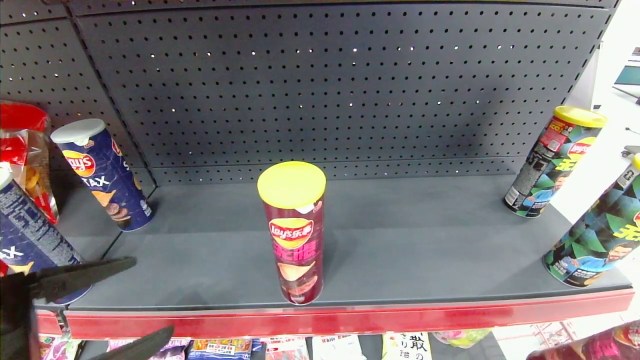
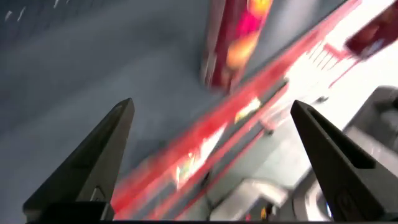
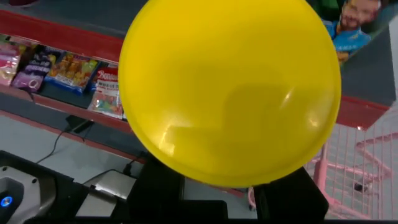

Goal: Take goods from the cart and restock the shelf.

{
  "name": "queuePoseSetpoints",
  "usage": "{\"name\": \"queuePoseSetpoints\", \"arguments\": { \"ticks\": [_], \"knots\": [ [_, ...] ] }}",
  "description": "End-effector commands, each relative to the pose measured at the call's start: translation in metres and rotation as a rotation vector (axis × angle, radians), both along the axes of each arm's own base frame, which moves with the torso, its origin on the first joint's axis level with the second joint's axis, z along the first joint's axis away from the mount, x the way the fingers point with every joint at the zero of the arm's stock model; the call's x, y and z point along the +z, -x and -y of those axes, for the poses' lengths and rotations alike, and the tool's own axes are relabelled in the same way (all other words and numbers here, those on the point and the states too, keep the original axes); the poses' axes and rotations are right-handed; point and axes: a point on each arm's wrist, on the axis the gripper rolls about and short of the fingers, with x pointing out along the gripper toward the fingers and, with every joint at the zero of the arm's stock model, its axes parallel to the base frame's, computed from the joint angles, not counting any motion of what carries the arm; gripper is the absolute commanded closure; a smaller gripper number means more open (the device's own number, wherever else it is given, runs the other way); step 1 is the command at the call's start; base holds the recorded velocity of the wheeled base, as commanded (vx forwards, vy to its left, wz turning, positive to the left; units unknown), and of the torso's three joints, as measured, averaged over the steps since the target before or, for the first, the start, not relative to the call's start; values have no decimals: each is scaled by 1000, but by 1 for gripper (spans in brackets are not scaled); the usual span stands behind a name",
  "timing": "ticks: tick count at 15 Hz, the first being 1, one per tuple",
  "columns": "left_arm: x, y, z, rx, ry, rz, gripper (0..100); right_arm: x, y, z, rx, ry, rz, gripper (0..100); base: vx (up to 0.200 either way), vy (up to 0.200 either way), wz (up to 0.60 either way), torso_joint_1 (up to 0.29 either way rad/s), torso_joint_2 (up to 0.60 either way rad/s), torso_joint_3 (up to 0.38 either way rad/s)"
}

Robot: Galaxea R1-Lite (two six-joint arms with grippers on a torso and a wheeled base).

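Cans on shelf point(image 1: 425, 240): five. One maroon can point(image 1: 295, 235), two blue cans point(image 1: 102, 172), two green-black cans point(image 1: 555, 162).
Maroon can: upright at the shelf's front edge, long axis vertical, yellow lid on top.
Blue cans: left of the maroon can.
Green-black cans: right of it.
Left gripper point(image 1: 152, 295): spread wide, empty, left of the maroon can by the shelf's red lip.
Right gripper point(image 3: 227, 193): clamped on a sixth can point(image 3: 230, 93), lid end toward the wrist.
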Motion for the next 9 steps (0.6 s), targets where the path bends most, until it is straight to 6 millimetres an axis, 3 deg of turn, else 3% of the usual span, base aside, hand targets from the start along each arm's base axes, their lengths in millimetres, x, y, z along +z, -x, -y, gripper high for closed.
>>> {"name": "queuePoseSetpoints", "arguments": {
  "ticks": [1,3,6,8,9],
  "knots": [
    [-8,59,-32,93,10,76,0,32,-21,-6,90,5,-28,100,0,0,0,0,0,0],
    [-19,71,-39,111,6,79,0,52,-35,-14,178,7,-33,100,0,0,0,0,0,0],
    [-27,73,-40,131,-2,78,0,70,-60,-29,264,22,-68,100,0,0,0,0,0,0],
    [-29,72,-41,155,-12,74,0,78,-90,-47,287,39,-123,100,0,0,0,0,0,0],
    [-34,75,-42,153,-10,83,0,76,-128,-66,282,35,-110,100,0,0,0,0,0,0]
  ]
}}
